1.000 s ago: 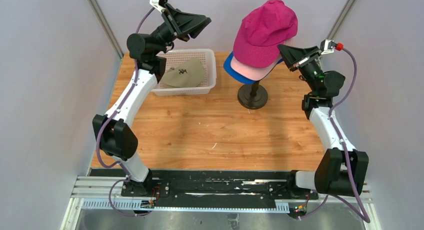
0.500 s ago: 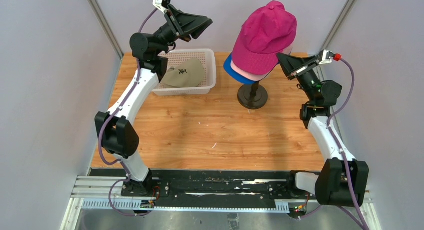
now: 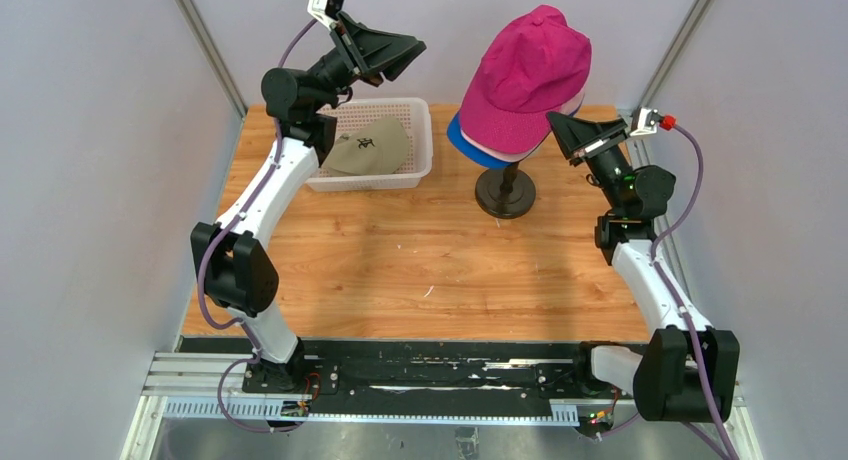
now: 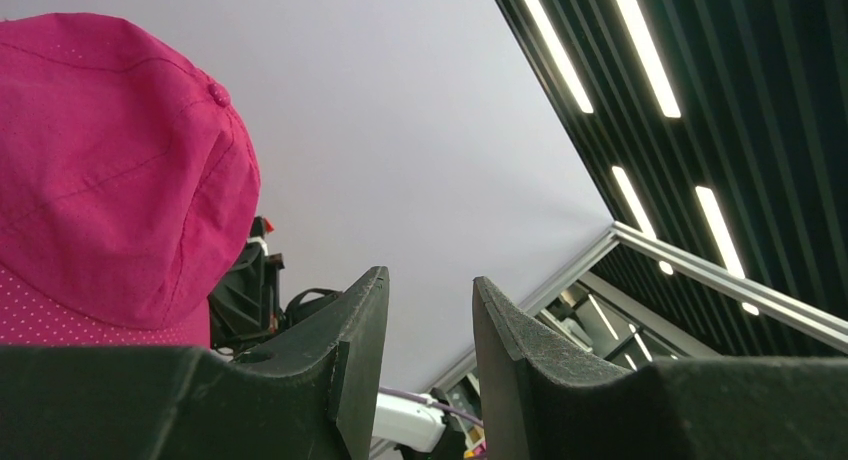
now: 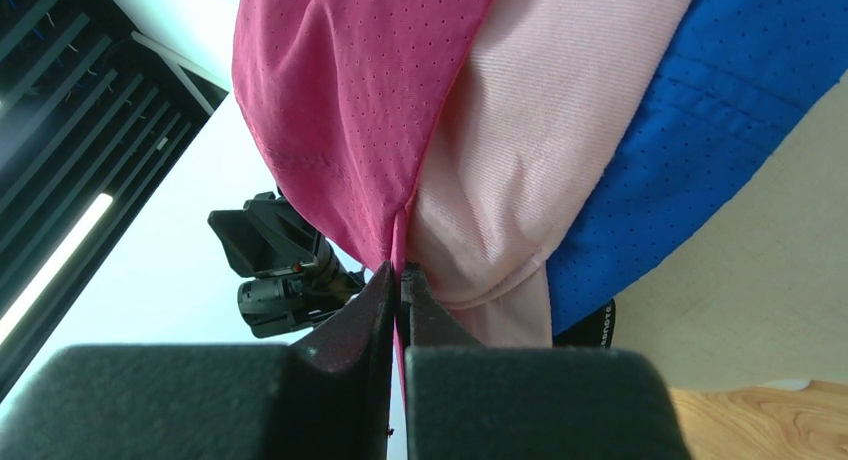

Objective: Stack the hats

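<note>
A magenta hat sits on top of a pile on the mannequin head, over a light pink hat and a royal blue hat. My right gripper is at the pile's right side, shut on the magenta hat's lower edge. In the right wrist view the magenta fabric runs down between the right gripper's closed tips, beside the pink hat, the blue hat and a black strip. A khaki hat lies in the basket. My left gripper is raised above it, open and empty.
The white perforated basket stands at the back left of the wooden table. The cream mannequin head rests on a dark round stand at the back middle. Grey walls close in on both sides.
My right gripper has moved down and a little left, holding the magenta hat's edge, and the hat has shifted slightly on the pile. The left arm has barely moved.
</note>
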Available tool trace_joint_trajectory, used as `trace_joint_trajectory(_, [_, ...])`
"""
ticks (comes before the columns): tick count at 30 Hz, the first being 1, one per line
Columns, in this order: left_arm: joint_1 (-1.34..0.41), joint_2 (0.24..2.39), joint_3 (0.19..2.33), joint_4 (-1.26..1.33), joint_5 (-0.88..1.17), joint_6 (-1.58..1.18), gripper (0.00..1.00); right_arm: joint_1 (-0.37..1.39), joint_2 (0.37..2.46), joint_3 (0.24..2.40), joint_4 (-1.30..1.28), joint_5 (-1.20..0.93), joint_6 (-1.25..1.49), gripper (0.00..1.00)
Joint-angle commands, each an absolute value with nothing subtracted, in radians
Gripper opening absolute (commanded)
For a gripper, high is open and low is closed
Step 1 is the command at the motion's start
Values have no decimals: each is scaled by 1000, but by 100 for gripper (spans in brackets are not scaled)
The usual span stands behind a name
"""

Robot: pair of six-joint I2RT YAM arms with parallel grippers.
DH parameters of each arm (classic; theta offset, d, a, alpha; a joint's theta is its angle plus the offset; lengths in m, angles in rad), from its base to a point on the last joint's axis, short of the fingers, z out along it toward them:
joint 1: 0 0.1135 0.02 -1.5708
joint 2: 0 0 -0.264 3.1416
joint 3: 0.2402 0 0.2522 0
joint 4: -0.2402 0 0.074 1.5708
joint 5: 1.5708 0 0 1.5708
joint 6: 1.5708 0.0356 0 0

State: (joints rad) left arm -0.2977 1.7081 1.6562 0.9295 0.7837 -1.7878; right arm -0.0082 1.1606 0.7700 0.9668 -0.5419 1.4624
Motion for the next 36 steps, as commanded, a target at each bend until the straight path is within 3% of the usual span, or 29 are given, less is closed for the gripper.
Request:
trace_joint_trajectory(1, [-300, 1703, 1648, 975, 804, -1792, 41, 25, 1136, 738, 938, -492, 1403, 1])
trace_joint_trajectory(25, [-299, 1713, 1641, 983, 816, -1792, 41, 60, 1134, 666, 941, -388, 1373, 1])
trace_joint_trajectory(30, [-295, 1723, 1666, 922, 816, -1744, 40, 60, 1120, 672, 918, -391, 1351, 14])
trace_joint_trajectory(36, [-281, 1760, 1758, 757, 817, -1612, 40, 60, 1085, 672, 890, -395, 1320, 36])
